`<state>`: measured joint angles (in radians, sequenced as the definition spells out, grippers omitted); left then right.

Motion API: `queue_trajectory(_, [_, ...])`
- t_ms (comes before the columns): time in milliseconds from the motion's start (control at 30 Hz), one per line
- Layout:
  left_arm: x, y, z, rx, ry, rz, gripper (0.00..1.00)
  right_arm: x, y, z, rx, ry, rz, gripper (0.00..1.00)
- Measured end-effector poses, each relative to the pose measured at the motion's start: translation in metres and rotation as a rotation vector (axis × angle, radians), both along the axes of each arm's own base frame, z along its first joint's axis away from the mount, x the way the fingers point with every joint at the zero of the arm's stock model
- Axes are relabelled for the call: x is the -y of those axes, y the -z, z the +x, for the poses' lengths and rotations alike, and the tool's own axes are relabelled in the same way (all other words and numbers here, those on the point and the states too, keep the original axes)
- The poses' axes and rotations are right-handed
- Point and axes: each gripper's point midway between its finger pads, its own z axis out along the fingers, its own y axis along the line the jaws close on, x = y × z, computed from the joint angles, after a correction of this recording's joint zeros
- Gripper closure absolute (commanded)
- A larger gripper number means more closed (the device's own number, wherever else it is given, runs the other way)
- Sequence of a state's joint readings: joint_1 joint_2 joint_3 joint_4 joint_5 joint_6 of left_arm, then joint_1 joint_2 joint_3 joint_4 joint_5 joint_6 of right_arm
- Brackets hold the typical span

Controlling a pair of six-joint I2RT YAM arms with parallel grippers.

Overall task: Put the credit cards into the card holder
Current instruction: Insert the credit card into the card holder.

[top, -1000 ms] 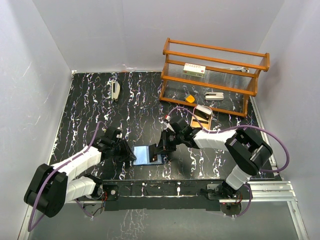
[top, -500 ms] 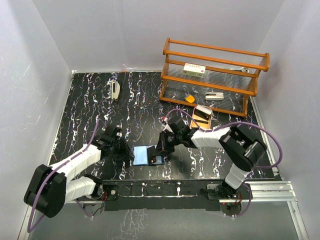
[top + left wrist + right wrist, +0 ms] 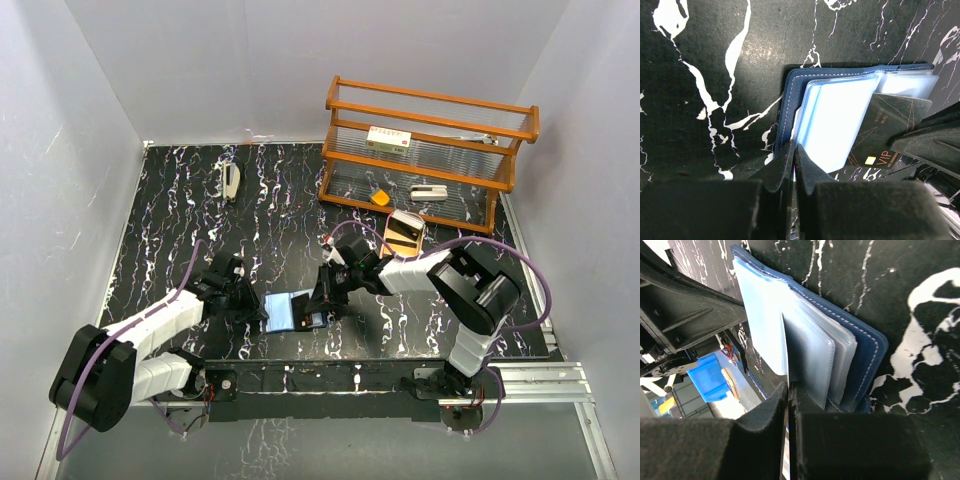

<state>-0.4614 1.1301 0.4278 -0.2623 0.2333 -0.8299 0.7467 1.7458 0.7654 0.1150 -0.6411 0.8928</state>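
Observation:
The navy card holder [image 3: 285, 310] lies open on the black marbled table between both grippers, its pale blue sleeves [image 3: 840, 115] fanned out. My left gripper [image 3: 792, 150] is shut on the near edge of a pale sleeve at the holder's left side [image 3: 262, 313]. A black credit card [image 3: 885, 125] with gold "VIP" lettering is partly tucked under a clear sleeve. My right gripper [image 3: 788, 386] is shut on that card, which shows edge-on between the jaws, at the holder's right side [image 3: 322, 303]. The sleeves [image 3: 810, 350] stand just beyond its tips.
A gold tray [image 3: 392, 226] with a dark card in it sits behind the right arm. A wooden rack [image 3: 425, 155] with wire mesh shelves and small items stands at the back right. A white object [image 3: 231, 182] lies at the back left.
The right gripper has moved down slightly with the card, and the holder has hardly shifted. The left gripper's jaws tightened on the sleeve edge.

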Motion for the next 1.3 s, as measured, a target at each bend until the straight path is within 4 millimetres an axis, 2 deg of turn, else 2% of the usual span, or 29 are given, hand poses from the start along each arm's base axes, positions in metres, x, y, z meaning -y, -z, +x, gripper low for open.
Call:
queue_trajectory(100, [0.001, 0.0, 0.0, -0.001, 0.001, -0.002, 1.0, 0.002, 0.004, 0.001, -0.02, -0.001, -0.002, 0.98])
queue_trajectory(567, [0.0, 0.001, 0.001, 0.005, 0.005, 0.005, 1.0, -0.004, -0.001, 0.006, -0.02, -0.025, 0.022, 0.99])
queue_trajectory(700, [-0.002, 0.0, 0.002, 0.004, 0.003, 0.018, 0.97, -0.005, -0.004, 0.006, -0.017, -0.03, 0.03, 0.99])
queue_trajectory(1000, [-0.01, -0.017, 0.023, 0.079, -0.025, 0.087, 0.98, -0.007, -0.019, 0.008, 0.013, -0.036, 0.045, 0.99])
queue_trajectory(1133, [-0.01, -0.018, 0.026, 0.087, -0.025, 0.091, 0.99, -0.008, -0.021, 0.008, 0.014, -0.042, 0.055, 0.99])
queue_trajectory(1300, [-0.011, -0.012, 0.024, 0.066, -0.016, 0.106, 0.99, -0.009, -0.01, 0.008, -0.008, -0.044, 0.039, 0.98])
